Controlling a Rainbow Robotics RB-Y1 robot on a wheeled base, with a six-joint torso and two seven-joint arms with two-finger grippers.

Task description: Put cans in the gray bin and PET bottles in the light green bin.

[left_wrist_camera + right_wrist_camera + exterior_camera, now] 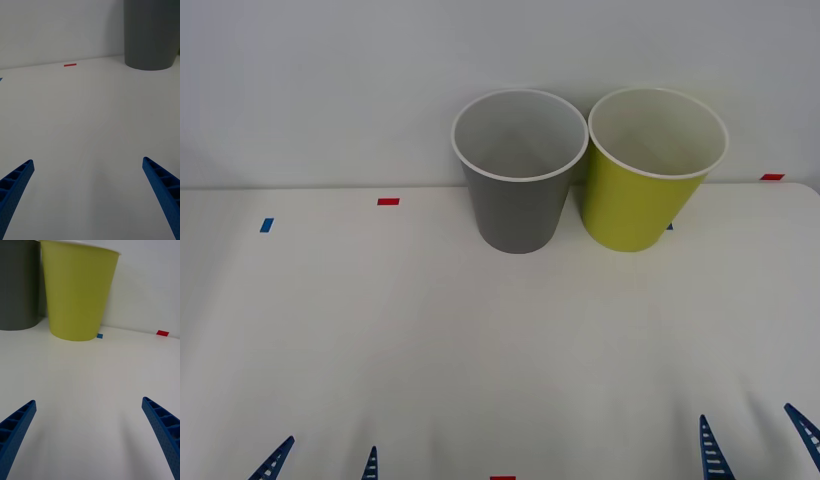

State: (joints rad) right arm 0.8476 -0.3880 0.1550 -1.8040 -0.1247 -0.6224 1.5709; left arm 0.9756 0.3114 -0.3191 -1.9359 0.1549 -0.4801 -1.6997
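- Blue ribbed fingertips at the near edge of the surface mark both end effectors: the left end effector (323, 462) sits low on the left, the right end effector (758, 440) low on the right. Each is spread wide and grasps nothing.
- Gray bin (518, 170) and light green bin (650, 167) stand upright at the far side of the surface, side by side with rims touching or nearly so, gray to the left. Both show pale insides; what lies at their bottoms is hidden from you.
- No can or PET bottle lies on the visible part of the surface, so judge the step in hand as waiting or searching, not grasping.
- When an item appears, check its type first: cans go to gray, bottles to green. Approach from above the rim and release well inside, since the bins stand so close that a drop near the shared edge could land wrong or tip one.
- White surface (480, 340) carries small tape marks: red tape (388, 201), blue tape (266, 225), and further red marks at the right edge and near edge.
- Plain pale wall (330, 90) closes the scene behind the bins.
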